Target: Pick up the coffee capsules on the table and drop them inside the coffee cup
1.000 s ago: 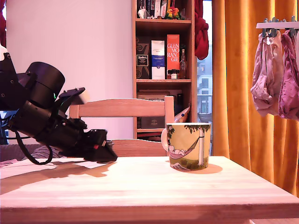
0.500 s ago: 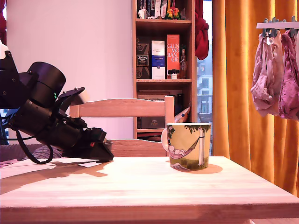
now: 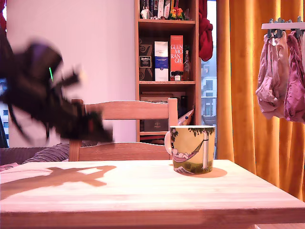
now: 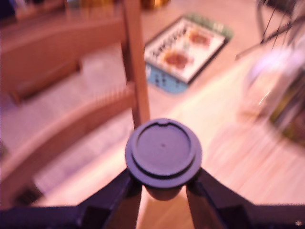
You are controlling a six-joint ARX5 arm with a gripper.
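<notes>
Room: orange curtains (image 3: 248, 81) on the exterior view's right, a wooden bookshelf (image 3: 166, 67) with boxes and bottles behind, laundry (image 3: 282, 78) hanging on a rack at the far right of that view.
Desk: pale wooden desk (image 3: 143, 191) across the foreground, with the arm's shadow lying on its left part in the exterior view.
Chair: a wooden chair (image 3: 126, 110) stands behind the desk, its backrest rails visible in both views.
Coffee cup: the coffee cup (image 3: 191, 149) stands upright on the desk, right of centre in the exterior view, handle turned toward that view's left; well apart from the arm.
Arm: black and heavily motion-blurred, raised above the desk at the exterior view's left, pointing down toward the right.
End effector: the end effector (image 4: 163, 188) has its two dark fingers closed snugly on either side of the dark capsule (image 4: 163, 151), holding it just beneath the rim, clear of the desk.
Dark capsule: seen from above in the wrist view, round rimmed top facing the camera; too blurred to make out in the exterior view.
Floor: a patterned mat (image 4: 186, 50) lies on the floor beyond the chair in the wrist view.
</notes>
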